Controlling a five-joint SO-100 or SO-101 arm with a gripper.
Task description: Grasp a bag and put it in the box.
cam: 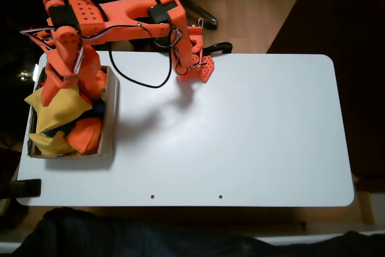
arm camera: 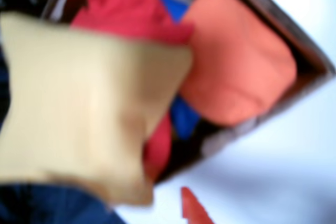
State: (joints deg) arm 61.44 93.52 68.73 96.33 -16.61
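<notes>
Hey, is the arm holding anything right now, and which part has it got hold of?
Nothing; the yellow bag is lying below the open gripper in the box; the fingertips themselves aren't clearly visible.

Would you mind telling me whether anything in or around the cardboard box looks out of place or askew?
The box is heaped: the yellow bag sits tilted on top of the other bean bags, under the gripper, with a corner poking past the left wall in the fixed view. The orange bag lies lower. Nothing has spilled onto the table.

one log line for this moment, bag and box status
arm: over box | yellow bag: on the pile in box, below the fingers | box also holds: orange bag, second yellow bag | table: white
</notes>
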